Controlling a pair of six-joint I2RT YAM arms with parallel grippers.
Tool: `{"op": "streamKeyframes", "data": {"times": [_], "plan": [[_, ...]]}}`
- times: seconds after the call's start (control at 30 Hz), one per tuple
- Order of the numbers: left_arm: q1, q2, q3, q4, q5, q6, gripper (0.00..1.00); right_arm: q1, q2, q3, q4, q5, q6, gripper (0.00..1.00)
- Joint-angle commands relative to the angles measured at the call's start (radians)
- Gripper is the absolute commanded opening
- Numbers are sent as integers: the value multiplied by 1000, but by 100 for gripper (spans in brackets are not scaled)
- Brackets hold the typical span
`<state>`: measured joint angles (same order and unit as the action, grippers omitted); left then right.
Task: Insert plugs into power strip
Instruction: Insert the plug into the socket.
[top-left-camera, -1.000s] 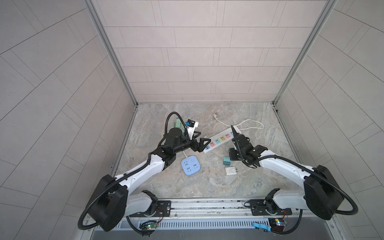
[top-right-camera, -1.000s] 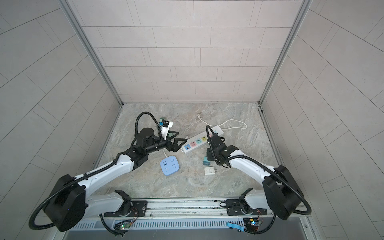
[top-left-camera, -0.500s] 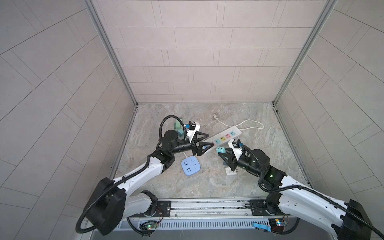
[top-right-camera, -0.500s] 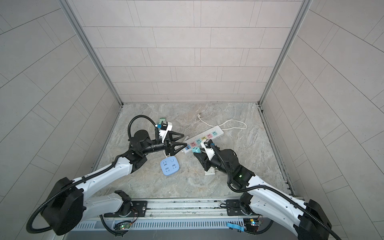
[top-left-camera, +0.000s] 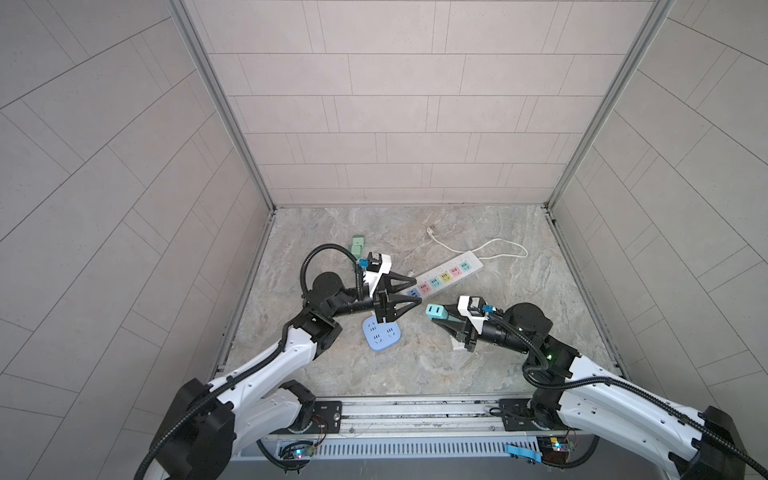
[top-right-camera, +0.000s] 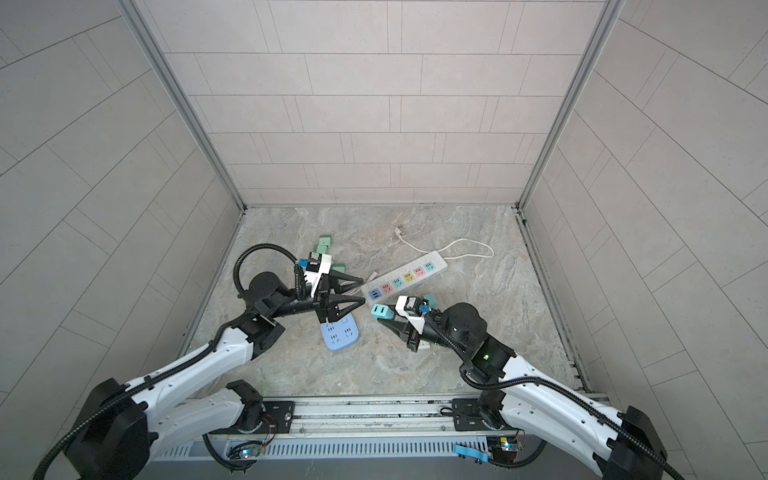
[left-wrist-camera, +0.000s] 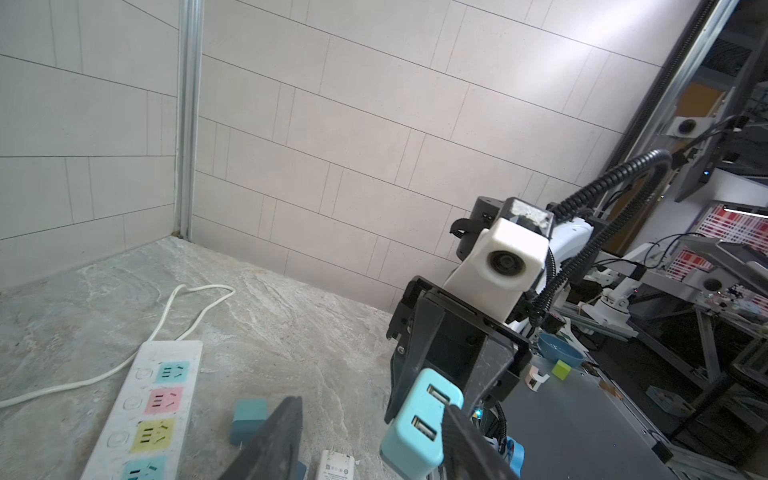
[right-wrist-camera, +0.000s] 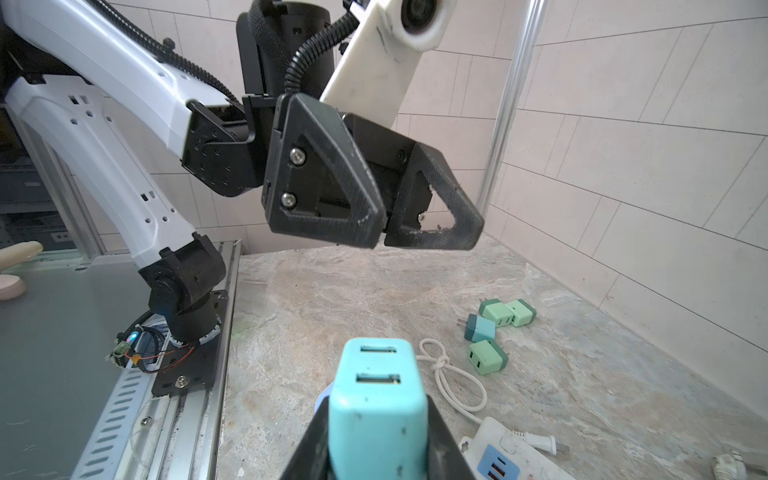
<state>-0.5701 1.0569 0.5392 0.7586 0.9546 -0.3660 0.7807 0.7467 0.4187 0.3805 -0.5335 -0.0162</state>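
Nearest the rail, flat on the marble table: a white charger block under the right wrist and a blue square socket block, neither in any grip.

Just beyond, held clear of the surface in the right gripper: a teal plug, jaws pinched on its rear half, two-port face leading, prongs out of sight. Long axis about level, aimed across at the left gripper.

Facing it tip to tip, jaws spread partway with nothing between them. Plug near the jaw tip closer to the rail, apparently not touching, and offset toward the rail rather than centred in the gap. Reads as a handover or re-grip in the making: calls for lining the gap up with the plug's sides, or for swinging the plug prongs-down.

Farther back, the power strip on a diagonal, near end just behind the left jaws, far end and white cord toward the back wall. No plug seated in any socket in view. Two loose teal plugs on the marble beside it. Closer to the strip's near end, the left arm; closer to its middle, the right arm, already loaded.

Farthest, by the left wall: spare mint plugs in a small cluster.
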Motion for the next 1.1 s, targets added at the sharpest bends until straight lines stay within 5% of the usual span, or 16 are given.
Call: {"op": "streamKeyframes", "data": {"times": [0.0,0.83,1.07], "plan": [[-7,-21,-12,77,70,24,58,5,14,56,-11,-75,-10,0],[-45,-121,-58,-32,77,183,48,5,178,163,122,-226,96,0],[-46,-130,-53,-71,67,211,37,6,168,167,106,-225,83,0]]}}
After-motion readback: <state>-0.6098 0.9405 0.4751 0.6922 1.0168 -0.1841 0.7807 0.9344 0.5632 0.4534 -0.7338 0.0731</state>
